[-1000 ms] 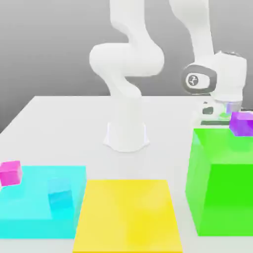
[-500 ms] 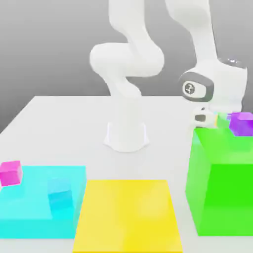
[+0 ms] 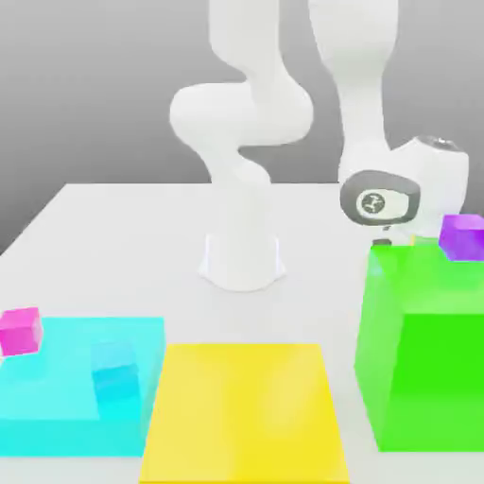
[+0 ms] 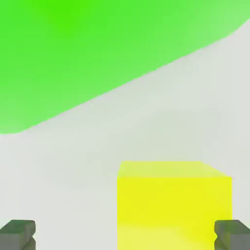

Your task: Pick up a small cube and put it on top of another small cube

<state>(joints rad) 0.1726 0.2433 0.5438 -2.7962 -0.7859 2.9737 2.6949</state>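
The small yellow cube [image 4: 173, 205] rests on the white table, seen close up in the hand view. My gripper [image 4: 125, 237] is open, with its dark fingertips [image 4: 17, 234] on either side of the cube; the cube sits much nearer one fingertip than the other. In the exterior view the white hand [image 3: 406, 194] hangs low behind the tall green block [image 3: 425, 350], which hides the fingers and the yellow cube. The small magenta-pink cube [image 3: 21, 331] stands at the far left, at the edge of the flat cyan slab [image 3: 57, 397].
A small purple cube [image 3: 463, 236] sits on top of the green block. A small cyan cube [image 3: 116, 378] stands on the cyan slab. A large flat yellow slab [image 3: 244, 411] lies in front, and the robot's base [image 3: 243, 255] is behind it.
The hand has sunk lower behind the green block and drifted slightly toward the exterior view's left. The fingers have stayed open; no cube has moved.
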